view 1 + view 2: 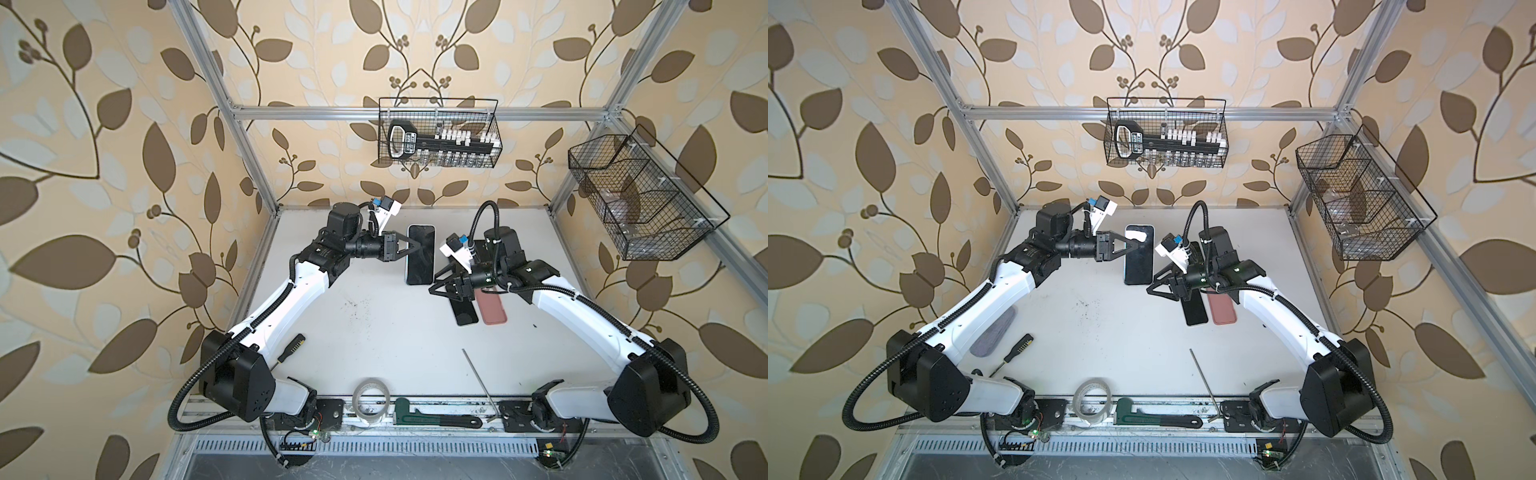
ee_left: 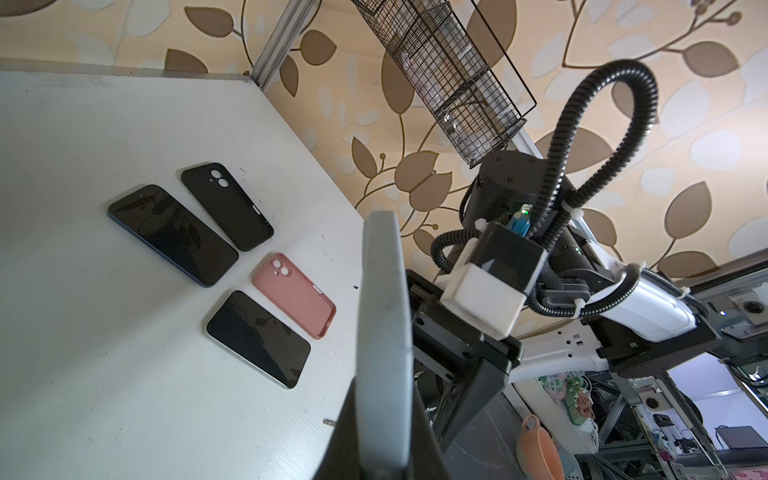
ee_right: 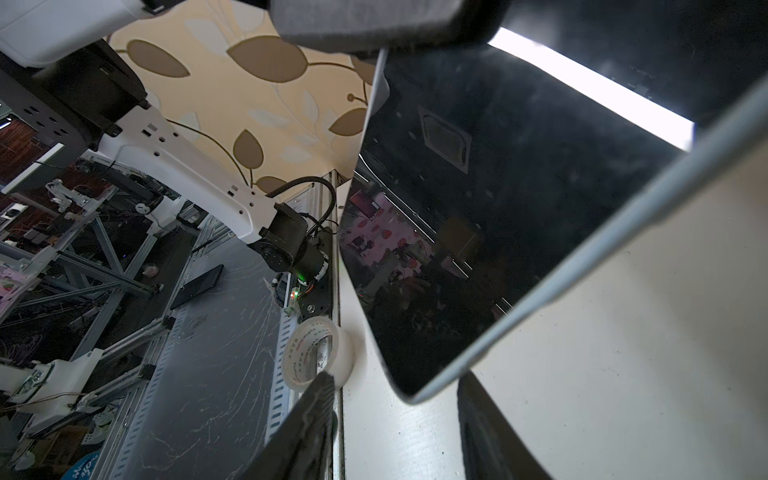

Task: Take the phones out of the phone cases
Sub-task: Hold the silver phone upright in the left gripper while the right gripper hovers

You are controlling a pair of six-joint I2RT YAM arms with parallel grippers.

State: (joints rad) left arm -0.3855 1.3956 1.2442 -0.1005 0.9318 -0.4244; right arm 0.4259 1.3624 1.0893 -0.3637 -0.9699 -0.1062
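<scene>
Phone [image 1: 419, 259], dark glossy screen rimmed by a pale grey case [image 2: 382, 311], is clamped at its long edge in the left pincer [image 1: 417, 246], raised over the tabletop [image 1: 374, 332] at back middle; right pincer [image 1: 433, 286] stands apart around its near corner; tape [image 3: 318, 353] beyond bears red lettering, too blurred to read.

Top cams overhead, share whole table [image 1: 374, 332], wrist cams near phone [image 3: 498, 208]

Both my arms reach inward, elbows out, my left gripper [image 1: 417, 247] pinched tight on the phone [image 1: 419, 270] and my right gripper [image 1: 433, 286] seemingly half-spread beside it.
</scene>
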